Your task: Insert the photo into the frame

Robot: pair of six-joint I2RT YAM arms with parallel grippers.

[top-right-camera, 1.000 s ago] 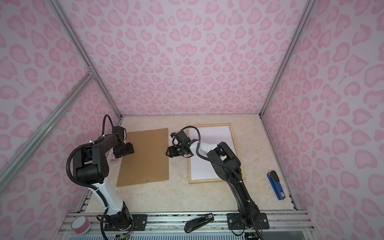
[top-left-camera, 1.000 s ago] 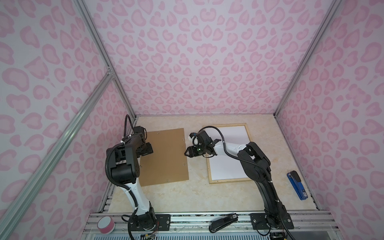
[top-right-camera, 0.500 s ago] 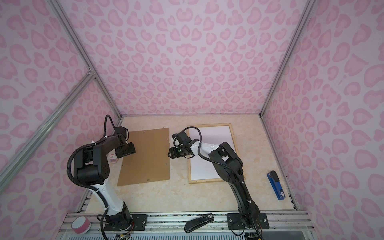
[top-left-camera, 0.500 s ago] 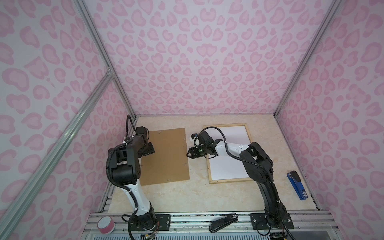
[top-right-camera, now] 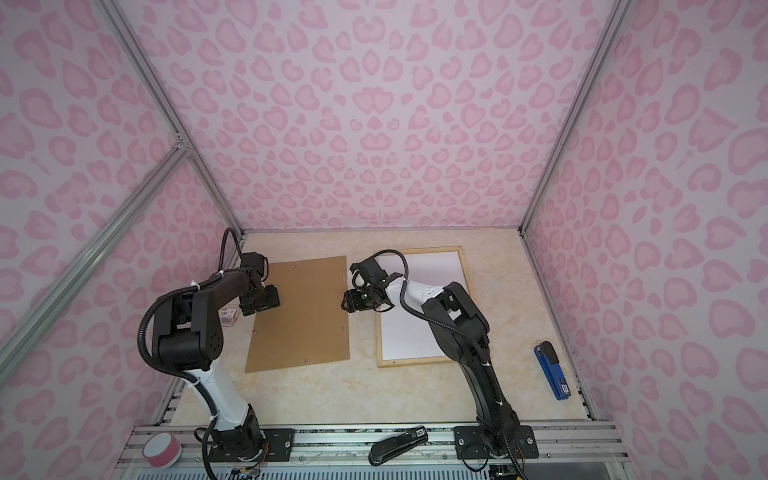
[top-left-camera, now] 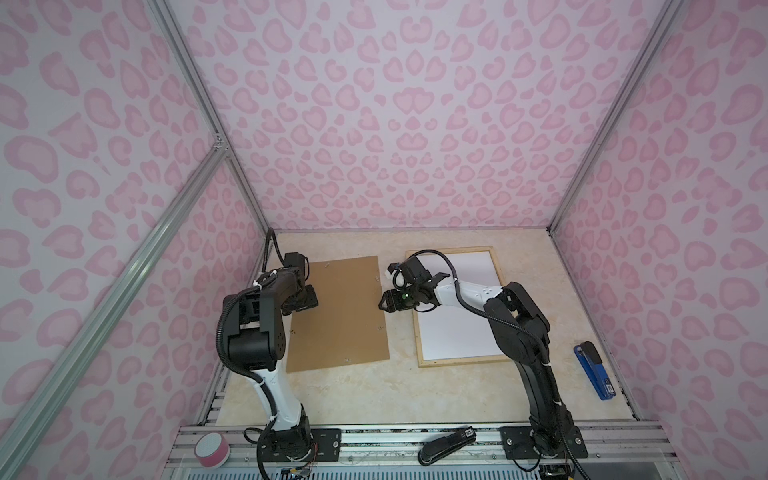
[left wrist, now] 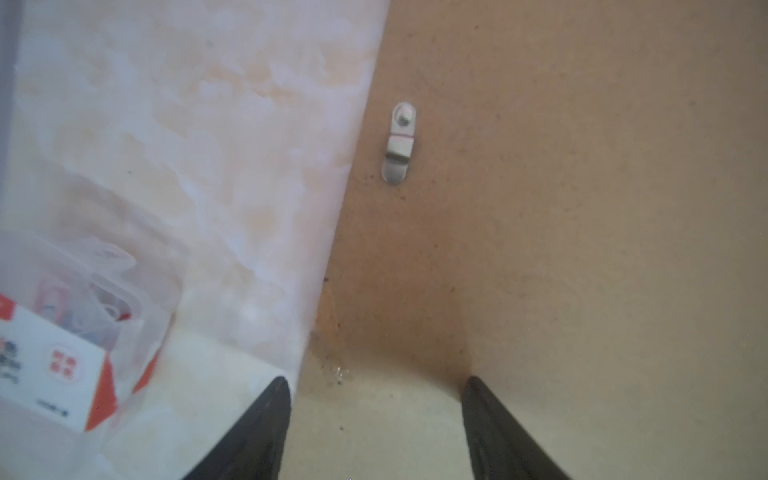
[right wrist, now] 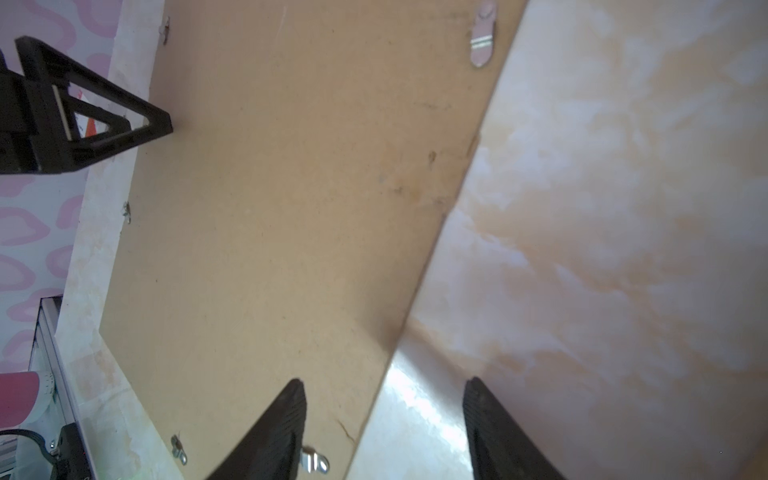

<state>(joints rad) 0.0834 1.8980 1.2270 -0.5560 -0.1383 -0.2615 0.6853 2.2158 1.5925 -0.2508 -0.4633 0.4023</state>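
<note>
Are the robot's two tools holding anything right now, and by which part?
Nothing is held. The left tool and right tool both stand open, each at an opposite edge of the flat brown rectangular board.

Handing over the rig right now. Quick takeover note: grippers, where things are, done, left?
Left gripper: open, empty, straddling the flat brown rectangular backing board's left edge in the top views.
Right gripper: open, empty, at its right edge.
Thin pale wooden rectangular frame lies flat right of the board, filled by a plain white rectangular sheet, probably the photo face down; print side unseen.
Done: photo apparently in. Left: probably board onto frame.
</note>
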